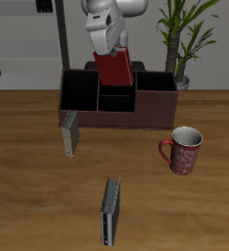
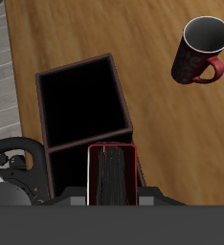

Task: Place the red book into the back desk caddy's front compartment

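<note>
At upper centre, our claw (image 1: 114, 61) grips the red book (image 1: 114, 71) above the back desk caddy (image 1: 151, 110); we lower it upright into the front compartment (image 1: 115, 101)

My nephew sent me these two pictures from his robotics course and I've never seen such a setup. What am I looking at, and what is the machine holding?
These are simulator renders of one moment, not photographs. One picture looks at the table from the front and above; the other comes from a camera on the arm's wrist, looking down.

The white machine is a robot arm. Its gripper holds a red book upright above the back desk caddy, a dark box with black dividers. The wrist view looks straight down on the book over the caddy.

On the wooden table also stand a red patterned mug and two slim grey books: one by the caddy, one nearer the front edge.
</note>
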Controlling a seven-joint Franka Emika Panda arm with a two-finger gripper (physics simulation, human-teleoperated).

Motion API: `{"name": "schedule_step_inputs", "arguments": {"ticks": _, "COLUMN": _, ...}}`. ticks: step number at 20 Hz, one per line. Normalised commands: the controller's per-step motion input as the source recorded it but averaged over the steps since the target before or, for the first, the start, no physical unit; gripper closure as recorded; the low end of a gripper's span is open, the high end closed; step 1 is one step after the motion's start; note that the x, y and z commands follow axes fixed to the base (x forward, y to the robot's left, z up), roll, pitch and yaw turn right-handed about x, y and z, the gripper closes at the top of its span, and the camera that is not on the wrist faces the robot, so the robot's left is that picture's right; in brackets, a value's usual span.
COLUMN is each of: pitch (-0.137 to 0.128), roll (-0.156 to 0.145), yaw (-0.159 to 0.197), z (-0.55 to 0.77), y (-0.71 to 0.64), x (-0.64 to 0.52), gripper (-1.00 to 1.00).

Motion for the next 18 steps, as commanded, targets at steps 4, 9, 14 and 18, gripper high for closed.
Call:
{"name": "schedule_step_inputs", "arguments": {"ticks": 4, "pitch": 0.000, "roll": 0.015, "yaw": 0.126, "z": -0.05, "y": 0.14, "x": 0.04, "gripper": 1.00}}
{"name": "schedule_step_inputs", "arguments": {"ticks": 9, "pitch": 0.036, "roll": -0.013, "yaw": 0.098, "z": -0.08, "y": -0.04, "x": 0.10, "gripper": 1.00}}
{"name": "schedule_step_inputs", "arguments": {"ticks": 14, "pitch": 0.025, "roll": -0.014, "yaw": 0.106, "z": -0.19, "y": -0.09, "x": -0.04, "gripper": 1.00}}
{"name": "schedule_step_inputs", "arguments": {"ticks": 18, "pitch": 0.005, "roll": 0.000, "yaw": 0.091, "z": -0.05, "y": -0.03, "x": 0.03, "gripper": 1.00}}
